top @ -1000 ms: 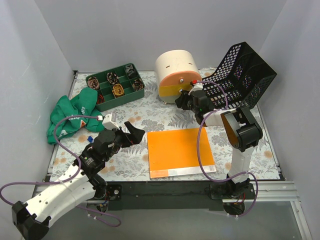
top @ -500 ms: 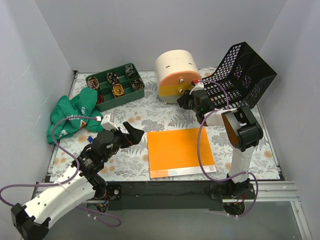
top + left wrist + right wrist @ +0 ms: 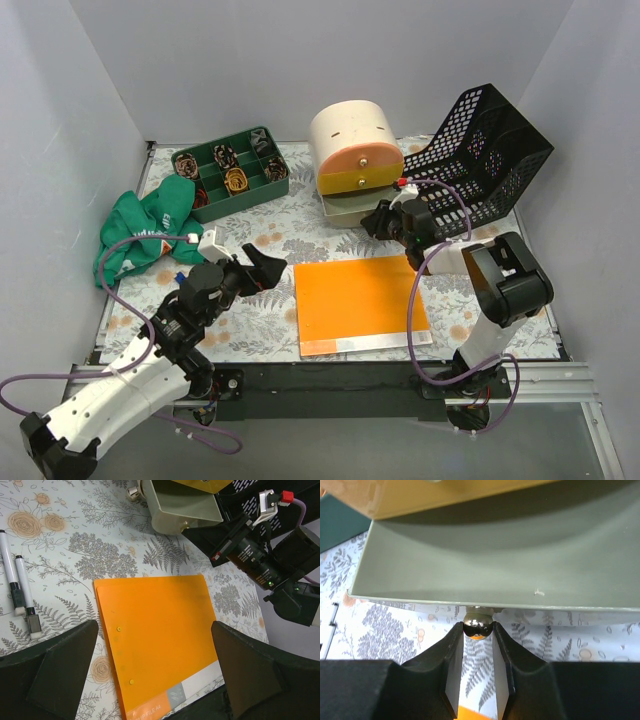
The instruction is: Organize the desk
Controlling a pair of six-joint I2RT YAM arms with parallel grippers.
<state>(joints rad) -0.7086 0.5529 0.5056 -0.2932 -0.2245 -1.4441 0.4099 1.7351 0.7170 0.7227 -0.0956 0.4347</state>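
The desk [image 3: 300, 228] carries a pale fern-and-flower print. On it lies an orange folder [image 3: 360, 302], which also takes up the lower middle of the left wrist view [image 3: 160, 630]. My left gripper [image 3: 262, 268] hovers open just left of the folder, nothing between its fingers [image 3: 67, 662]. At the back stands a cream drawer box with an orange front [image 3: 355, 150]. Its grey drawer [image 3: 345, 208] is pulled out. My right gripper [image 3: 374, 219] is shut on the drawer's shiny round knob [image 3: 478, 622], below the drawer's front wall [image 3: 495, 565].
A green compartment tray [image 3: 232, 172] with coiled items stands at the back left. A green cloth [image 3: 145, 230] lies at the left edge. A black mesh basket [image 3: 485, 150] leans at the back right. Two markers [image 3: 15, 587] lie left of the folder. Grey walls enclose the desk.
My right gripper closed on the knob and drew back toward the near edge, sliding the grey drawer out. My left arm shifted only slightly.
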